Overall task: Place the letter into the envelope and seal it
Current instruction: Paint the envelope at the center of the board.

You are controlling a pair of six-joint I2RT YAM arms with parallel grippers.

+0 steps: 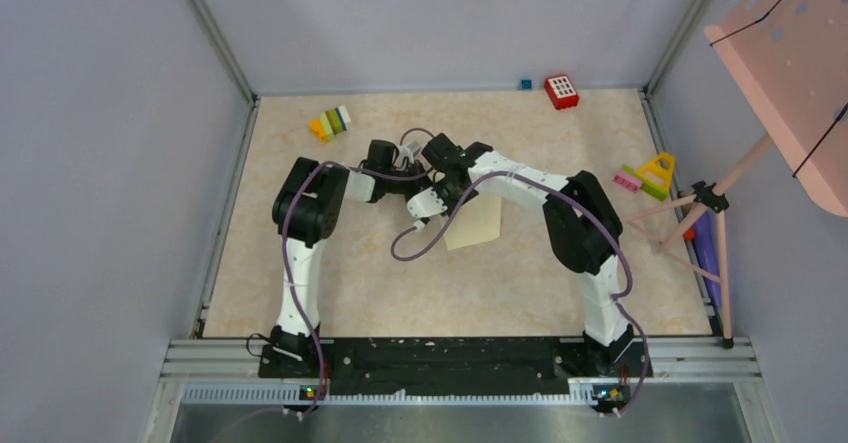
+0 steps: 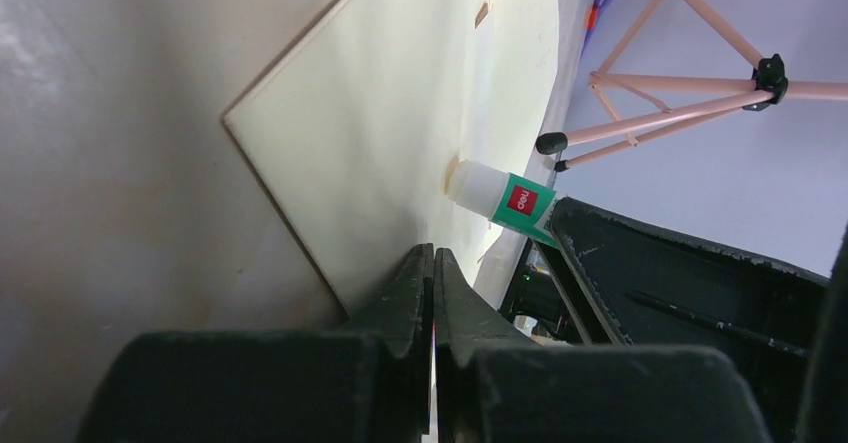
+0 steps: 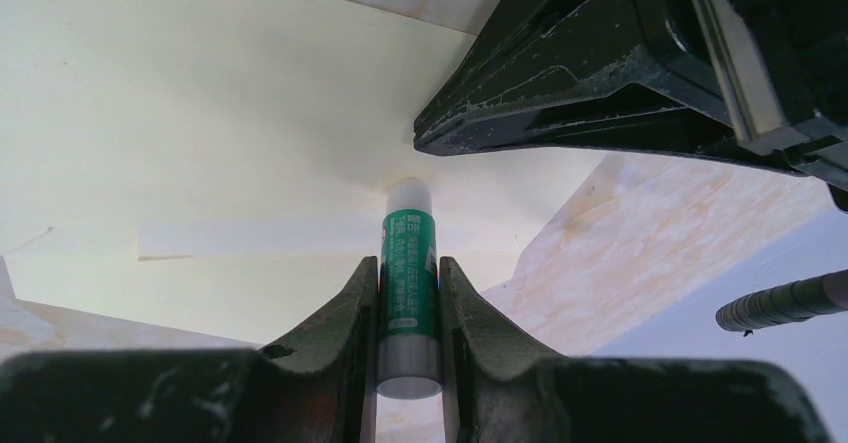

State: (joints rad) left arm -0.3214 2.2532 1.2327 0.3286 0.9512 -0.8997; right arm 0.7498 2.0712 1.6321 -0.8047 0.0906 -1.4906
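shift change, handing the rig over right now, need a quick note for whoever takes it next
Left fingers: shut, tips at the envelope; unclear whether they pinch the paper.
Right fingers: shut on the glue stick, its tip touching the envelope.
Envelope: mid-table, under the right arm.
Letter: not in view; it may be inside, cannot tell.
Done: glue stick picked up and brought to the paper.
Left: likely finish gluing, fold the flap down, press it shut.
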